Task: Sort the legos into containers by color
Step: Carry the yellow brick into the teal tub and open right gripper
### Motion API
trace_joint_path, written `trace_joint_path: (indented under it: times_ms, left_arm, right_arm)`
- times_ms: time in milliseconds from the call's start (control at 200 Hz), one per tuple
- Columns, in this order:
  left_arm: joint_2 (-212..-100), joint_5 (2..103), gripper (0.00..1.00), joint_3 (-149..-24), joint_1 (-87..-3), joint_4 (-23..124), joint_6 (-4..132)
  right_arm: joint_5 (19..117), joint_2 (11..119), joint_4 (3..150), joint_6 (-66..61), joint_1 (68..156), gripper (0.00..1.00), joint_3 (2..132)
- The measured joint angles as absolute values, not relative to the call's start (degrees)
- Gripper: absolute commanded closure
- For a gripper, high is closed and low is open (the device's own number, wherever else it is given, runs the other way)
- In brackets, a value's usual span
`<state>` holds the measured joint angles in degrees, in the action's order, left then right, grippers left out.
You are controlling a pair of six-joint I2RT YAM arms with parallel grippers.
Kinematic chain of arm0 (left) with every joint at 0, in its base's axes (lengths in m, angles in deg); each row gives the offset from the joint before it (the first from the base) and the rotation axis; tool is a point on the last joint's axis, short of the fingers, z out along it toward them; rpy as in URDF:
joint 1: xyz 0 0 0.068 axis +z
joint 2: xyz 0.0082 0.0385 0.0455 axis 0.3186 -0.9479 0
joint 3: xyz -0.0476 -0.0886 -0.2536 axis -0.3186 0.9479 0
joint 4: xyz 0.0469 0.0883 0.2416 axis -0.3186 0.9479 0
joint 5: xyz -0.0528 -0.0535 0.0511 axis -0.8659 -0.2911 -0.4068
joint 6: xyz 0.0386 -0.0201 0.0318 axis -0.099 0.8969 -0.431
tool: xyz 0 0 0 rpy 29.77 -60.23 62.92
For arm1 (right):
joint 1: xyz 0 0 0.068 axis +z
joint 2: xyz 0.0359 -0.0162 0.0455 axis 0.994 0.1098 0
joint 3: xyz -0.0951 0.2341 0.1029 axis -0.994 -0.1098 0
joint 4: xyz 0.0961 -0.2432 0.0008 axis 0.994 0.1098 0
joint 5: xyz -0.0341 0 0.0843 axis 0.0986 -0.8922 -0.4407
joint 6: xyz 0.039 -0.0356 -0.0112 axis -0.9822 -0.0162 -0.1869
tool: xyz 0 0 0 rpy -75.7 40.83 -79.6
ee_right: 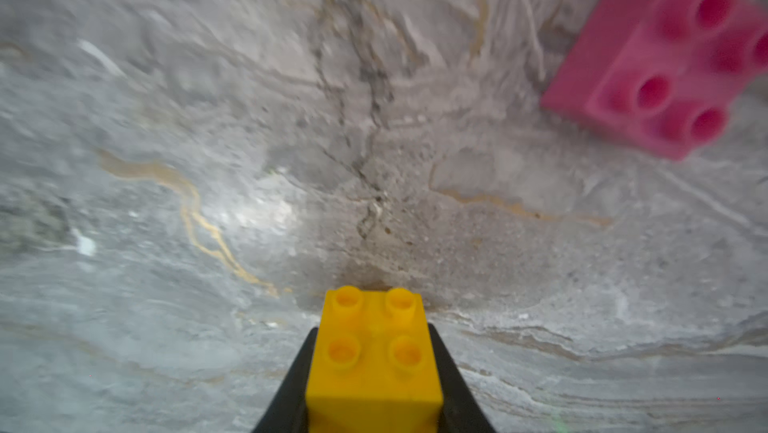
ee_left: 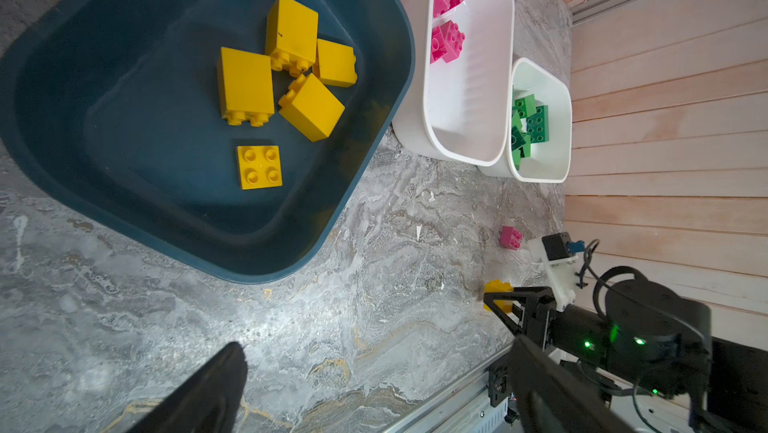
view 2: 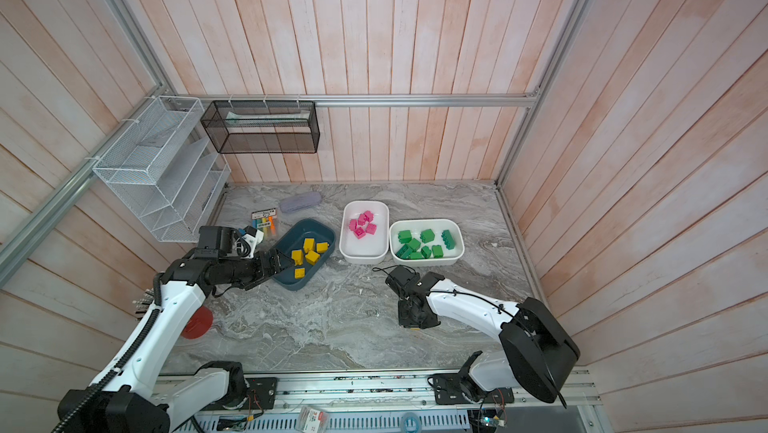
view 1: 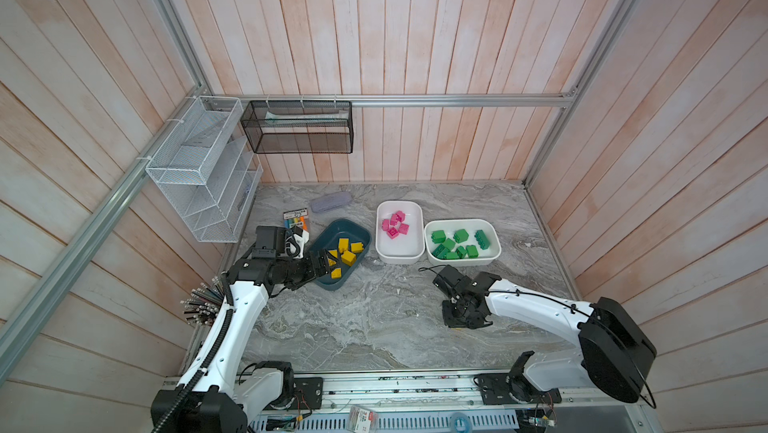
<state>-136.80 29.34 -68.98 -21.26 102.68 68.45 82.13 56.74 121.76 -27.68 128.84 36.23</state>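
Left arm reached forward low with the wrist tilted down. Left gripper (view 1: 322, 264) hung over the near rim of the dark teal tub (view 1: 334, 285), claw spread wide, nothing between the fingers.

Right arm was folded at the elbow, forearm stretched toward the table's middle, wrist bent straight down. Right gripper (view 1: 463, 323) pointed at the marble table (view 1: 374, 327), in front of the two white tubs and well apart from them. Its claw was pinching a yellow brick (ee_right: 374, 362), studs facing the wrist camera, a finger (ee_right: 291, 389) pressed on each side. Couldn't tell if the brick sat on the surface or just off it.

Counts:
- Tubs: three in a row at the back of the table. The teal one sat nearest the left arm, then the white tub of pink bricks (view 1: 399, 250), then the white tub of green bricks (view 1: 461, 262). The two white ones were almost touching.
- Yellow: five yellow bricks (ee_left: 245, 84) in the teal tub, four bunched together on their sides and one apart with studs up. The held one made six.
- Pink: about five pink bricks (view 1: 395, 225) clumped at the far end of their tub. One loose pink brick (ee_left: 511, 237) lay on the table near the right gripper, studs up.
- Green: seven or eight green bricks (view 1: 453, 244) in their tub, overlapping, so the exact count was unclear. At least one was a longer piece.

No colours were mixed in any tub.
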Motion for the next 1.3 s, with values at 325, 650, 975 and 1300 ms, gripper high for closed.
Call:
trace_joint_path:
  times_ms: [325, 650, 975, 1300]
  left_arm:
    - [-136.95, 35.0, 0.0, -74.18, -21.24, 104.51, 67.91]
    - [-131.97, 38.74, 0.0, -73.66, -21.08, 106.57, 68.58]
    - [-131.4, 42.67, 0.0, -72.65, -20.93, 108.71, 70.11]
    - [-131.14, 42.34, 0.0, -70.73, -20.91, 108.06, 71.4]
  right_arm:
    - [75.33, 63.45, 110.65, -13.93, 129.78, 0.74, 57.93]
    - [60.01, 80.06, 92.49, -3.76, 133.04, 0.74, 72.07]
    - [53.14, 96.82, 85.85, -1.12, 136.58, 0.74, 84.66]
    - [51.7, 108.43, 85.19, -0.07, 137.26, 0.65, 95.4]
